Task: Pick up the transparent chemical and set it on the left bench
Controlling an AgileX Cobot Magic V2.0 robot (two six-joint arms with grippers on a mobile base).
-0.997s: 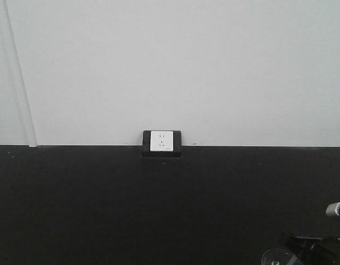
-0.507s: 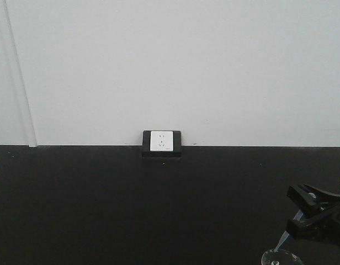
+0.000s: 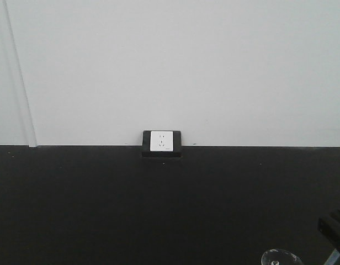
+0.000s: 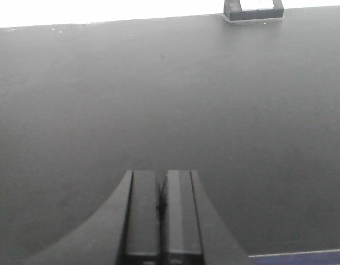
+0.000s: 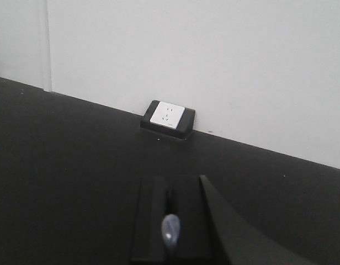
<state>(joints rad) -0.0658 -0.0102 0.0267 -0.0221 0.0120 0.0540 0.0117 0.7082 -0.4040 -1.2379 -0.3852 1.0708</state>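
The transparent chemical shows as a clear round glass rim (image 3: 277, 257) at the bottom edge of the front view. Its translucent pipette bulb (image 5: 170, 231) sits pinched between the black fingers of my right gripper (image 5: 169, 191), which is shut on it. In the front view only a corner of the right gripper (image 3: 333, 227) shows at the far right, apart from the glass rim. My left gripper (image 4: 161, 178) is shut with nothing in it, low over the black worktop. The left bench is out of view.
A black worktop (image 3: 131, 204) runs up to a plain white wall. A white wall socket in a black box (image 3: 161, 142) stands at the wall's foot; the socket (image 5: 167, 115) also lies ahead of the right gripper.
In the front view the right gripper rose, then moved right and down until only a corner shows at the frame edge. The glass rim has stayed in place.
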